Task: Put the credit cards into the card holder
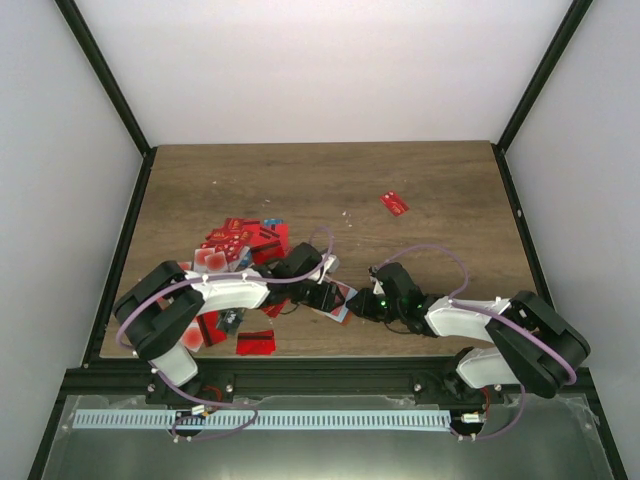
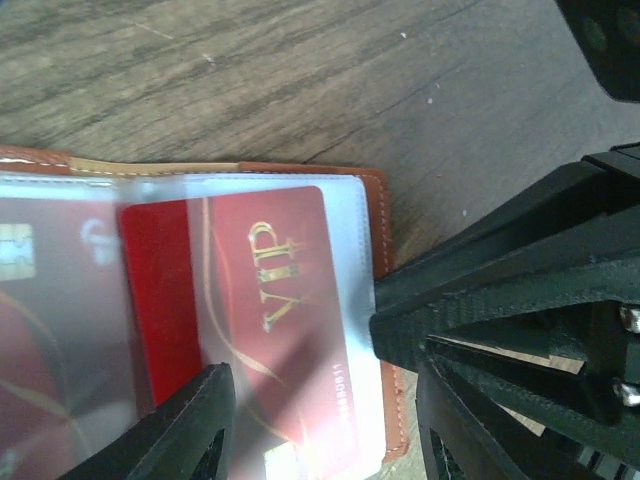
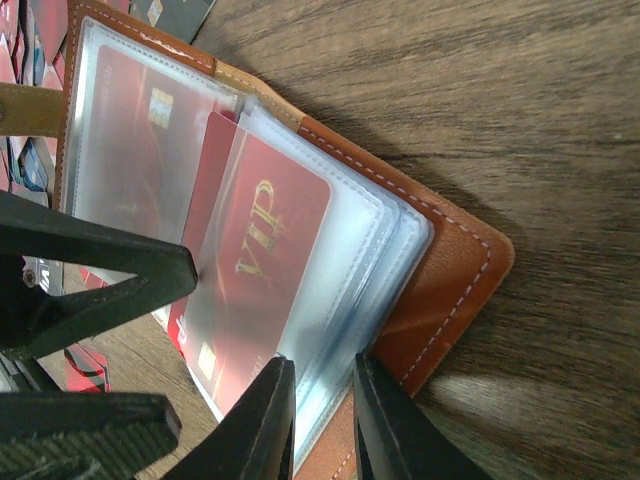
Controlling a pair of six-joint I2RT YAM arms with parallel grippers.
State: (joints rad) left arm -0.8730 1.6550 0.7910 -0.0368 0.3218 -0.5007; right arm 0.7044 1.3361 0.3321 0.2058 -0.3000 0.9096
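On wooden table (image 1: pixel 430 170), pile of credit cards (image 1: pixel 240 240) left of the work spot, partly under left arm (image 1: pixel 235 290). Well apart at far right, stray red card (image 1: pixel 394 203); by front edge, near red card (image 1: pixel 255 343). Open and flat near front edge, between both grippers, card holder (image 3: pixel 450 280), mostly hidden beneath them from above. Largely inside clear sleeve (image 3: pixel 370 260), VIP card (image 2: pixel 270 300), bare red strip sticking out on inner side; long axis parallel to holder's outer edge, chip end at bottom of both wrist views. Released, jaws spread: left gripper (image 2: pixel 322 375), one finger (image 3: pixel 150 270) at bare strip. Clenched on card holder's sleeve edges: right gripper (image 3: pixel 322 365). Top view only: far-right stray. Right wrist only: layered sleeves, edges between right fingers.
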